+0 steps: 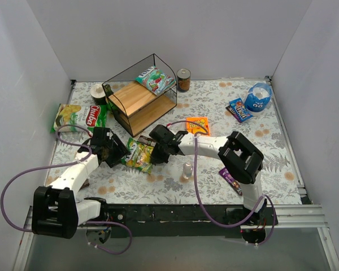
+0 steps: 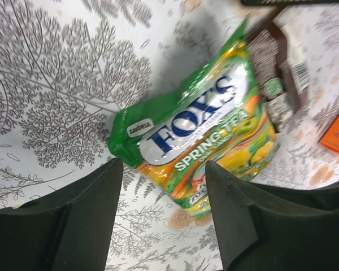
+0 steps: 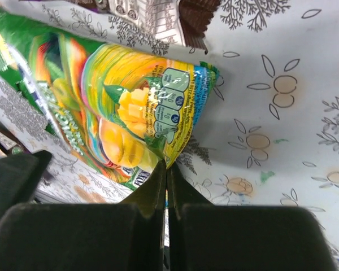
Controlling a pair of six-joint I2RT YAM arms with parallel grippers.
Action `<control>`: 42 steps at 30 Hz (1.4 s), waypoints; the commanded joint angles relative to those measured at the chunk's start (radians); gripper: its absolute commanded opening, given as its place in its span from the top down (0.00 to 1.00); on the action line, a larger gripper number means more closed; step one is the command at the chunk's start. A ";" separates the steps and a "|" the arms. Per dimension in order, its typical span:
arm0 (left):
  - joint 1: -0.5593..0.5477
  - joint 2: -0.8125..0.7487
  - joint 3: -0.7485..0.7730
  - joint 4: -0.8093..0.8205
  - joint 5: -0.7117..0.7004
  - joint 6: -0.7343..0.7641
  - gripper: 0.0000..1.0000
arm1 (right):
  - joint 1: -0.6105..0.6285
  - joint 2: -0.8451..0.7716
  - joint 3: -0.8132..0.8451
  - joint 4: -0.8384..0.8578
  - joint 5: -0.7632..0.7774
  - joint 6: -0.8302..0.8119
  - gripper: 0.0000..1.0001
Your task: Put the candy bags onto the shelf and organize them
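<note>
One flat table (image 1: 282, 164), covered with a white cloth printed with grey leaves and small orange flowers, stands between plain white walls (image 1: 158, 34). Well in front of the two-tier black wire shelf with light wooden boards (image 1: 137, 95), to its right, lies a flat purple wrapper (image 1: 230, 180). A small clear bottle (image 1: 187, 169) stands upright a little nearer to the shelf. Directly in front of the shelf is the glossy green-yellow candy bag (image 1: 140, 156), with a dark brown wrapper (image 2: 271, 73) at its shelf-side edge. An orange cardboard box (image 1: 198, 125) lies near the shelf's front right. Left of the shelf lies a big green-white snack bag (image 1: 79, 117). Well to its right are a small blue pack (image 1: 240, 109) and a round blue pouch with eyes (image 1: 258, 97). A teal-white bag (image 1: 154, 79) rests on the shelf's upper board. Both arms reach low toward the shelf and meet at the candy bag. The left gripper (image 2: 164, 169) has its fingers apart, with the bag lying free beyond their tips. The right gripper (image 3: 166, 169) is closed tightly on one corner of the same bag.
</note>
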 commanded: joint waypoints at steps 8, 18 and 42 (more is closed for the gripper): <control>-0.002 -0.113 0.196 -0.146 -0.290 0.032 0.27 | -0.022 -0.209 0.044 0.005 -0.027 -0.133 0.99; -0.002 -0.168 0.171 -0.143 -0.353 0.009 0.25 | -0.023 -0.333 0.134 -0.066 0.067 -0.175 0.99; -0.002 -0.168 0.124 -0.125 -0.350 0.020 0.21 | -0.175 -0.184 0.676 0.059 0.208 -0.412 0.99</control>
